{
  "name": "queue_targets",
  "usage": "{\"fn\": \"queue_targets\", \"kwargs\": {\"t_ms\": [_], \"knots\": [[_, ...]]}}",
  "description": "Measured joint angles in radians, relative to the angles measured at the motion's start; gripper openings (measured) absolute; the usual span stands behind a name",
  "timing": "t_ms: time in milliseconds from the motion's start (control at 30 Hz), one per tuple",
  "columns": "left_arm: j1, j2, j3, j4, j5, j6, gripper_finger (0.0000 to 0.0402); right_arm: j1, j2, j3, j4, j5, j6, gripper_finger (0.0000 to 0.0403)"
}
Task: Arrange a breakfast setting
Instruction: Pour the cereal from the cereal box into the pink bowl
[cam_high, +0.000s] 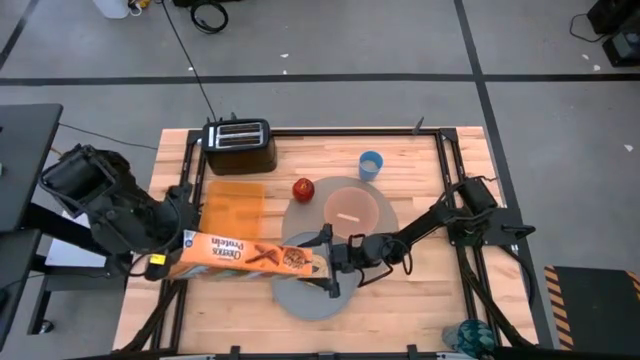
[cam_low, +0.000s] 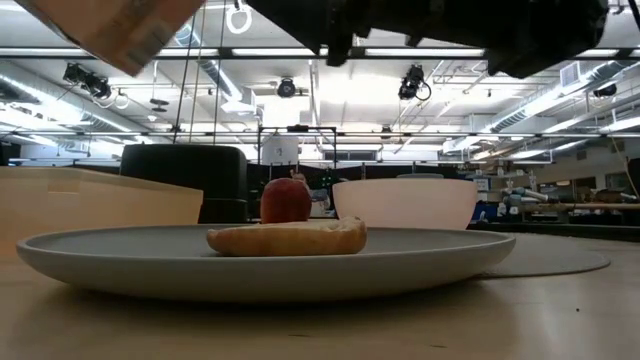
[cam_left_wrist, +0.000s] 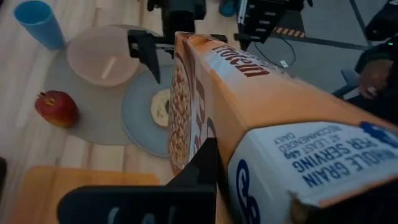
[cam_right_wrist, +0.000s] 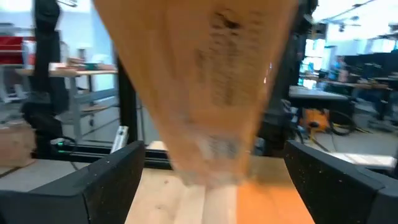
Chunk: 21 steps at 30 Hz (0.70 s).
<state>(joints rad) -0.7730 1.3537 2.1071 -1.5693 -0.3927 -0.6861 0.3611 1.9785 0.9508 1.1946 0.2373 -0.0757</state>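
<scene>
Cereal box fills the foreground, clamped in the left hand above the grey plate's edge; bagel on it. Right hand gapes around the box's far end.

The cereal box hides part of the grey plate (bagel partly seen overhead).

Red apple, blue cup — orange cereal box.

Bagel on plate; bowl on mat (spoon inside, seemingly); apple left, cup behind.
</scene>
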Motion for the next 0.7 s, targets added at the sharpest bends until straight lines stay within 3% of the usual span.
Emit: {"fn": "queue_targets", "kwargs": {"t_ms": [100, 333, 500, 700], "knots": [[0.024, 0.0, 0.0, 0.0, 0.0, 0.021, 0.0002, -0.011, -0.001, 0.029, -0.021, -0.075, 0.007, 0.0394], [0.059, 0.0, 0.0, 0.001, -0.003, 0.044, 0.0002, -0.029, -0.002, 0.078, -0.016, -0.007, -0.012, 0.0399], [0.081, -0.001, 0.0, 0.001, -0.051, 0.077, 0.0002, -0.037, -0.004, 0.108, -0.005, -0.085, -0.001, 0.0397], [0.122, -0.003, 0.001, 0.046, -0.065, 0.152, 0.0003, -0.045, -0.004, 0.163, 0.0, -0.065, 0.019, 0.036]]}}
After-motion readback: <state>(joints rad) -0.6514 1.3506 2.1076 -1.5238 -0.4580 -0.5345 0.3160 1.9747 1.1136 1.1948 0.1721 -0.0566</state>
